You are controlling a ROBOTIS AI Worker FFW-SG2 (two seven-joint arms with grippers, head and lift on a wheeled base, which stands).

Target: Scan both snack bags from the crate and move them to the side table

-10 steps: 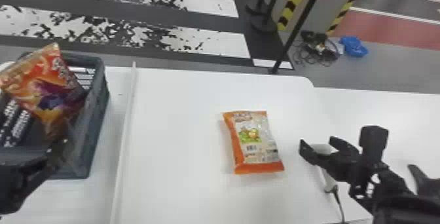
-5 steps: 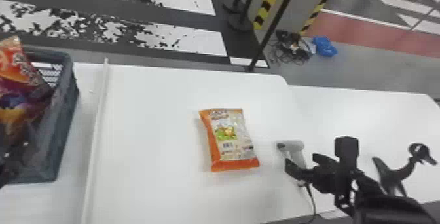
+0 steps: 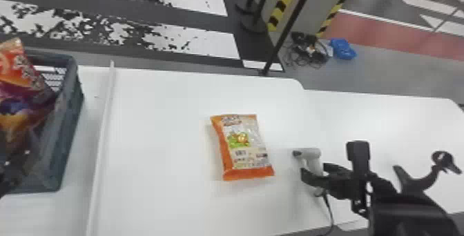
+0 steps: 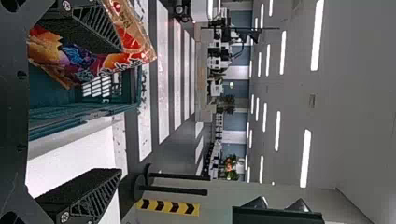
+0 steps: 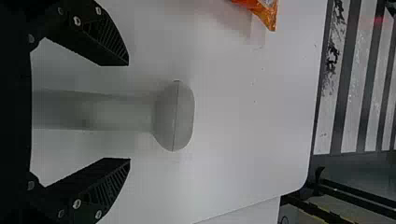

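Note:
In the head view my left gripper [image 3: 10, 173] is at the left edge, by the crate [image 3: 70, 114]. A red-orange and purple snack bag [image 3: 20, 90] leans up out of it. My left gripper [image 4: 120, 109] is spread open in the left wrist view, with the snack bag [image 4: 133, 42] around its upper finger. The orange and clear snack bag [image 3: 243, 147] lies flat on the white table. My right gripper [image 3: 312, 176] is at the grey-white scanner [image 3: 312, 157]. In the right wrist view my right gripper [image 5: 129, 111] stands open, the handle of the scanner [image 5: 173, 116] between its fingers.
A raised white strip [image 3: 103, 128] runs between the crate and the bag on the table. The side table [image 3: 390, 114] adjoins on the right, with a black stand [image 3: 419, 180] on it. The scanner's cable [image 3: 328, 207] trails off the front edge.
The head view has turned right, shifting the crate, bags and scanner leftward in it. My right gripper has drawn from over the scanner's head down toward its handle.

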